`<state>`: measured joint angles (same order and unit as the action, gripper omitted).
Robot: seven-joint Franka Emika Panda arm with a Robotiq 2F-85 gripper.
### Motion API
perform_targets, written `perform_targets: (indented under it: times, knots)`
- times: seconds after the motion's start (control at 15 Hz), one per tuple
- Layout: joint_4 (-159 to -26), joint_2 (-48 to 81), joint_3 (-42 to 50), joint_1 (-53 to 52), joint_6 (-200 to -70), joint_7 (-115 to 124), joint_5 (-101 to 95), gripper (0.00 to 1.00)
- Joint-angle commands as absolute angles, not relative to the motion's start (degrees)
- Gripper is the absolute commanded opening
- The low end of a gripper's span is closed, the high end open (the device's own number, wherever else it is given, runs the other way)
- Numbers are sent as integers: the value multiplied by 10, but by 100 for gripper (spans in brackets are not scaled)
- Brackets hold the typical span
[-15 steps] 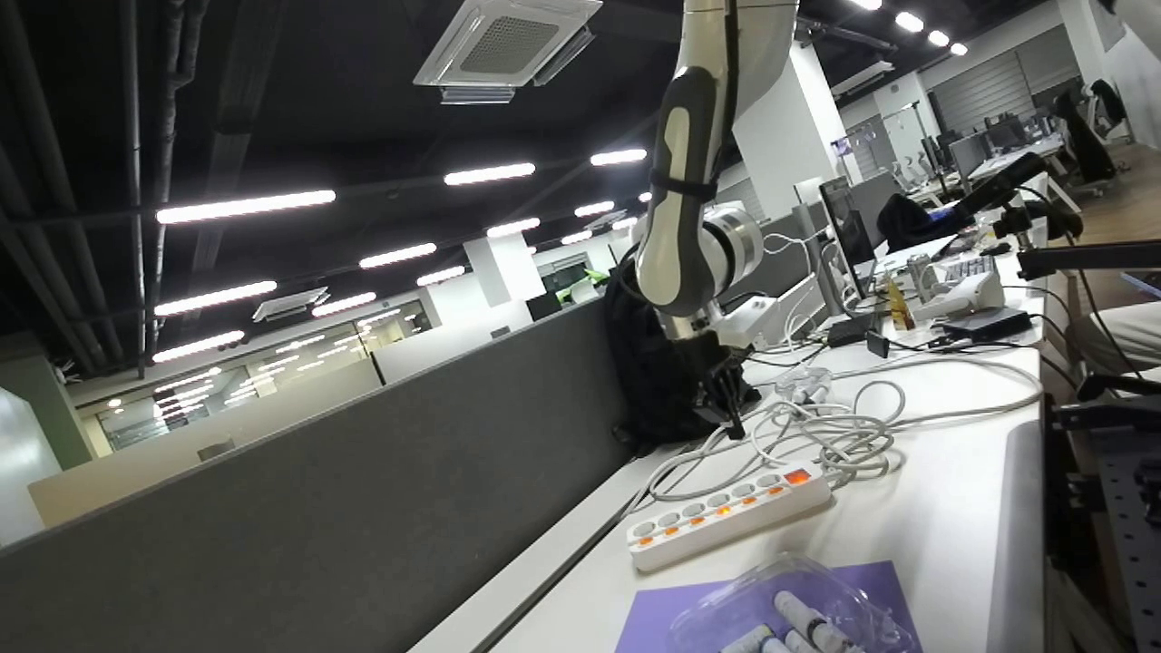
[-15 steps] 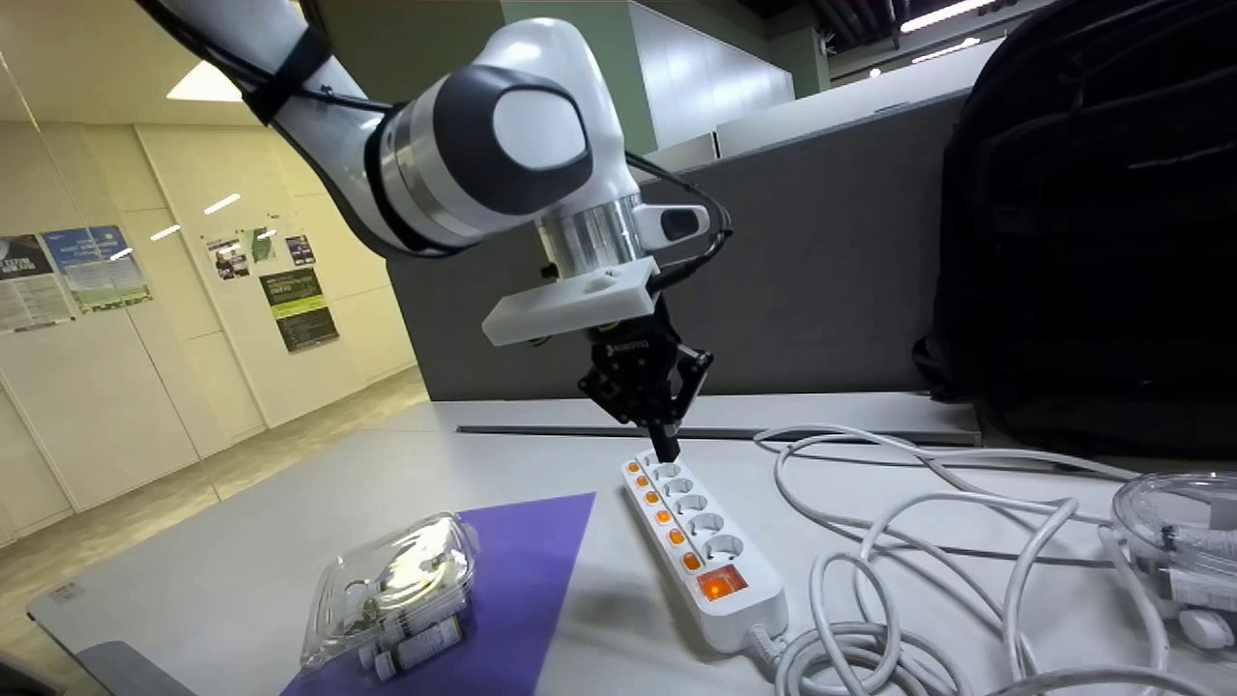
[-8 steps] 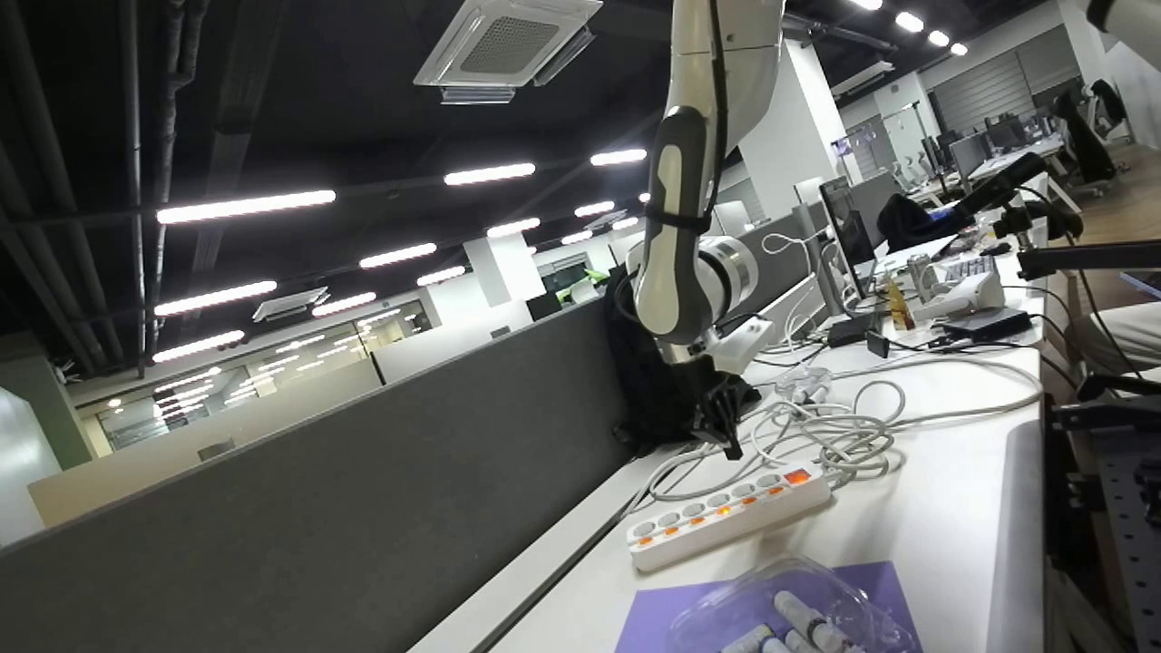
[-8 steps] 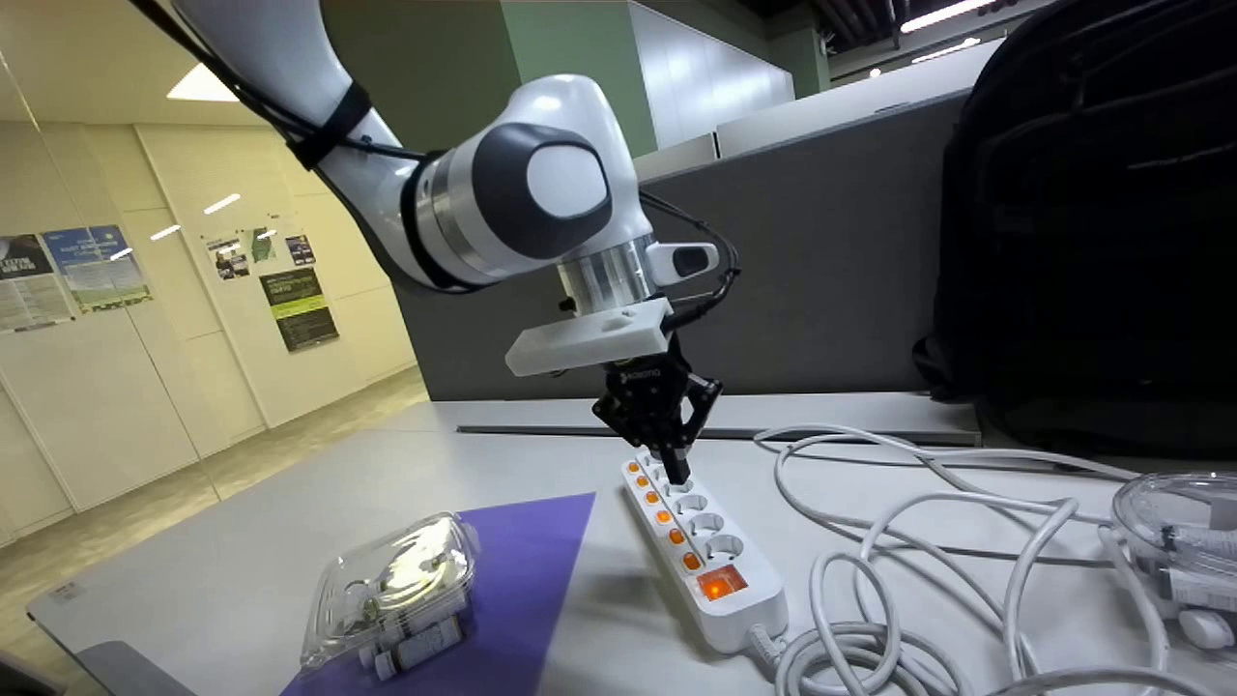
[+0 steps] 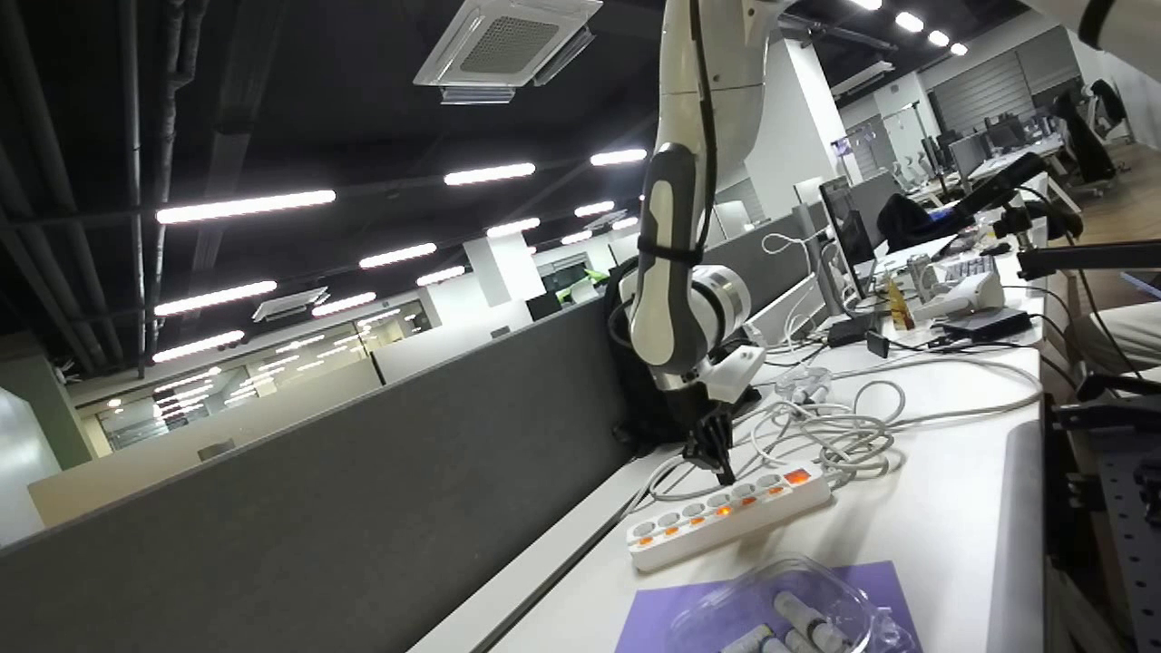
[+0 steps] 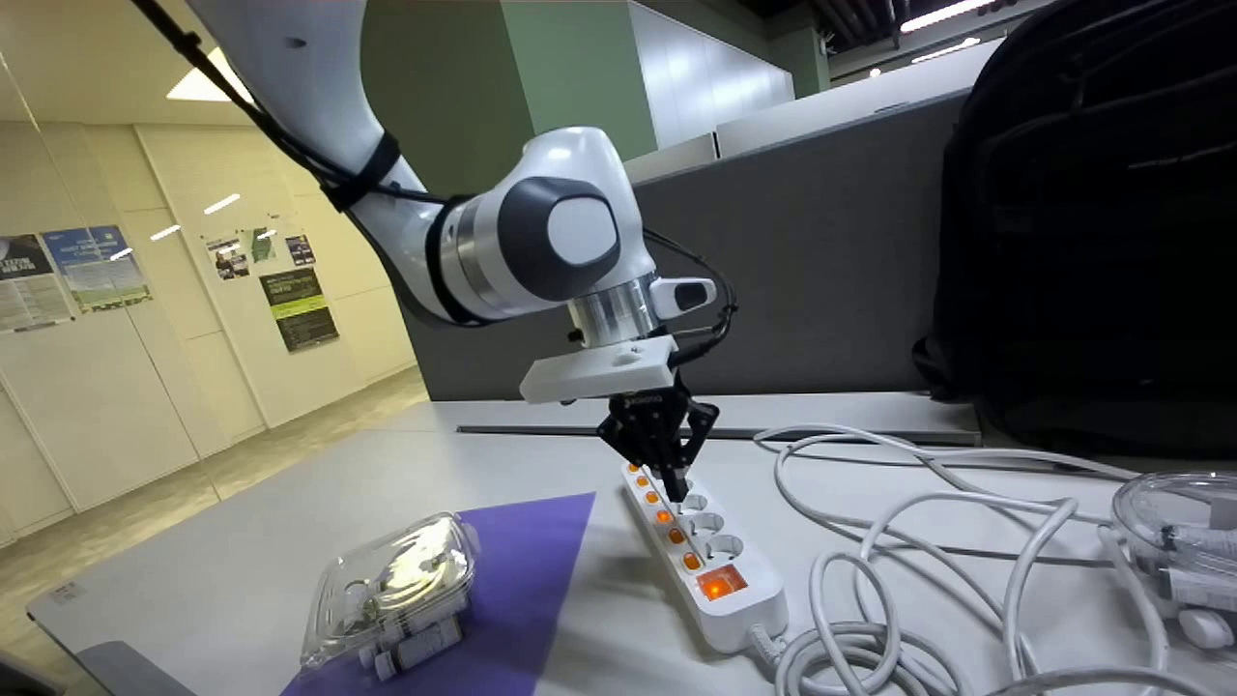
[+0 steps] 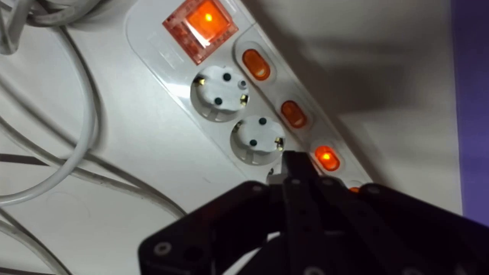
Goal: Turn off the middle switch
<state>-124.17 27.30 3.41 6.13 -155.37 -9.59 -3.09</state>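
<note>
A white power strip (image 5: 753,533) lies on the table in both exterior views (image 6: 756,613), with a row of small orange switches beside its sockets. A lit small switch (image 7: 327,157) glows brighter than the small orange switches near it; it also shows in both exterior views (image 5: 724,511) (image 6: 663,516). The large main switch (image 7: 209,18) at the cable end is lit too. My gripper (image 7: 300,154) is shut and empty, pointing down over the sockets, just beside the lit small switch. It covers part of the strip (image 6: 676,493). I cannot tell whether the fingertips touch it.
Loose white cables (image 6: 870,580) coil beside the strip's cable end. A clear plastic box (image 6: 396,590) with white tubes sits on a purple sheet (image 6: 541,551). A black backpack (image 6: 1092,242) and a grey partition (image 6: 802,261) stand behind.
My gripper has come down and moved along the strip from its far end towards the lit small switch, staying shut. The strip has not moved and the same switch stays lit.
</note>
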Motion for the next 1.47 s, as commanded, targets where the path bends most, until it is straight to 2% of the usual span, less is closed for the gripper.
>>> perform_targets:
  times: [0.0,1.4]
  knots:
    - [-1222,298,28,56,-1563,-83,-31,0]
    - [-1199,362,33,46,-1564,-68,-32,0]
